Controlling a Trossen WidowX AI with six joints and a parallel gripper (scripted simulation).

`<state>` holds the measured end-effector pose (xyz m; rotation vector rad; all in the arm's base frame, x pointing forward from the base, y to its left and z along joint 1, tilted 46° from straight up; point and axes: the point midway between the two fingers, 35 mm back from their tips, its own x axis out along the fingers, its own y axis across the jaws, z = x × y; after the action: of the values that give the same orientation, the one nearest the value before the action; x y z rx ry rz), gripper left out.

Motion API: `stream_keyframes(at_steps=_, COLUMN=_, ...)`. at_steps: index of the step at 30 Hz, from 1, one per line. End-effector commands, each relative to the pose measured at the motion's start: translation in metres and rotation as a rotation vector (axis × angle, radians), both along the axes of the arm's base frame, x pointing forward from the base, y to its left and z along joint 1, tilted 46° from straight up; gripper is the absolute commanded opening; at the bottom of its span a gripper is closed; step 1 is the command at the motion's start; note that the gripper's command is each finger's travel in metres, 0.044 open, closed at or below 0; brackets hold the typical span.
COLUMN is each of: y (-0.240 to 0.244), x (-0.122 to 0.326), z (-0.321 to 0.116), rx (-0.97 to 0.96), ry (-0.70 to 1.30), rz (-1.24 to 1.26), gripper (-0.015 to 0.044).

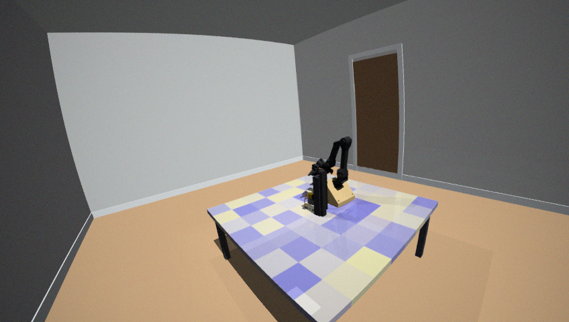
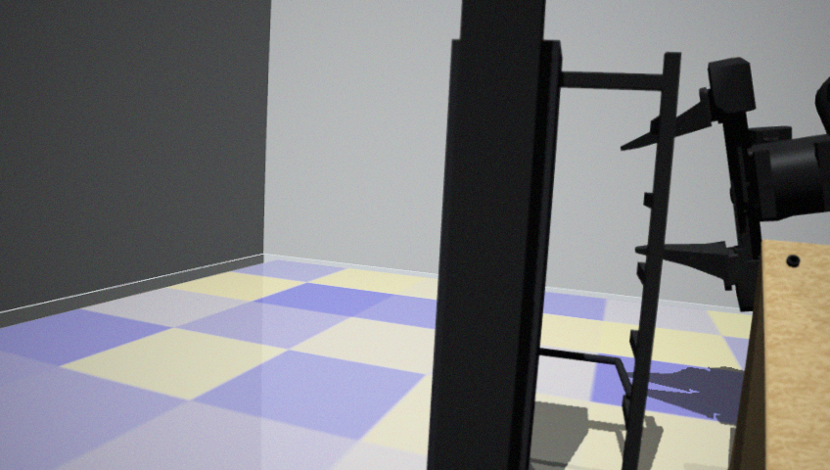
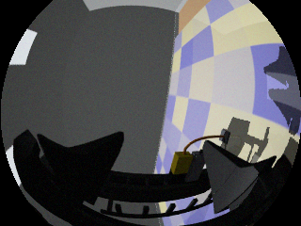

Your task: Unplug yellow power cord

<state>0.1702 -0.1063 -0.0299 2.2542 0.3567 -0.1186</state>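
Note:
The yellow plug (image 1: 310,196) (image 3: 181,162) is low beside the upright black power strip (image 1: 319,195) (image 3: 146,181). It appears loose near the strip, though its prongs are hidden. An orange-brown cord (image 3: 203,137) curves from it to a small dark end piece (image 3: 226,137). My gripper (image 2: 629,199) (image 3: 165,137) is open and empty, its fingers spread one above the other. It is higher than the yellow plug, and no finger visibly touches the plug or cord. The plug is not visible in the exterior view.
A tall black post (image 2: 488,232) and a thin upright bar with pegs (image 2: 658,232) stand in front of the gripper in the exterior view. A dark block (image 3: 195,166) is beside the yellow plug. The arm's wooden base (image 1: 340,193) (image 2: 795,349) stands close by on the checkered table (image 1: 299,247).

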Motion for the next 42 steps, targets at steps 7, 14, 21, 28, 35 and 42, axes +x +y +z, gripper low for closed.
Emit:
stream_keyframes(at_steps=7, y=0.000, x=0.035, z=-0.023, rx=0.058, ry=0.238, rz=0.295, gripper=0.0216)
stream_keyframes(at_steps=14, y=0.024, x=0.080, z=-0.021, rx=0.035, ry=0.564, rz=0.680, gripper=0.0160)
stream_keyframes(at_steps=21, y=0.054, x=0.104, z=0.000, rx=-0.049, ry=0.791, rz=0.939, gripper=0.0160)
stream_keyframes(at_steps=28, y=0.067, x=0.110, z=0.012, rx=-0.093, ry=0.869, rz=1.027, gripper=0.0160)
stream_keyframes(at_steps=35, y=0.067, x=0.110, z=0.012, rx=-0.093, ry=0.869, rz=1.027, gripper=0.0160)
stream_keyframes(at_steps=42, y=0.069, x=0.109, z=0.014, rx=-0.093, ry=0.869, rz=1.027, gripper=0.0160)
